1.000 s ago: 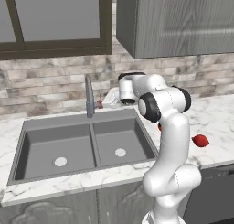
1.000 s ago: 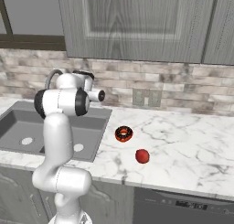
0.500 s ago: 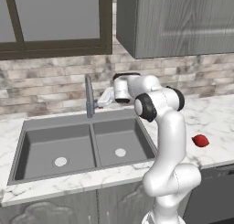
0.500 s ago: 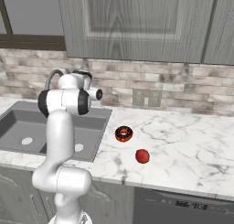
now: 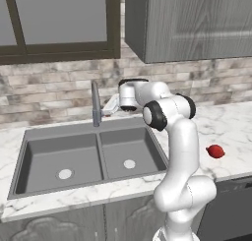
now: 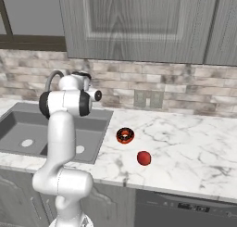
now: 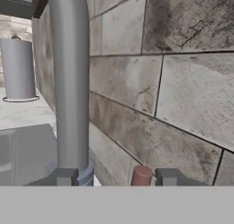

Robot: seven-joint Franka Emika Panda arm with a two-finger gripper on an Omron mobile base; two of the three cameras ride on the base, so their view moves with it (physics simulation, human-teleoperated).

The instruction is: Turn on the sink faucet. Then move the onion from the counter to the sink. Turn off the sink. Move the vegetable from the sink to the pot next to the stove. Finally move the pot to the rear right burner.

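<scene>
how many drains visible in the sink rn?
2. One round pale drain in the left basin of the grey double-basin sink, one round pale drain in the right basin. Neither looks hidden.

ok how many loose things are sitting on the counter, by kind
onion: 1
chocolate doughnut: 1
tall grey cylinder: 1
total: 3
</scene>
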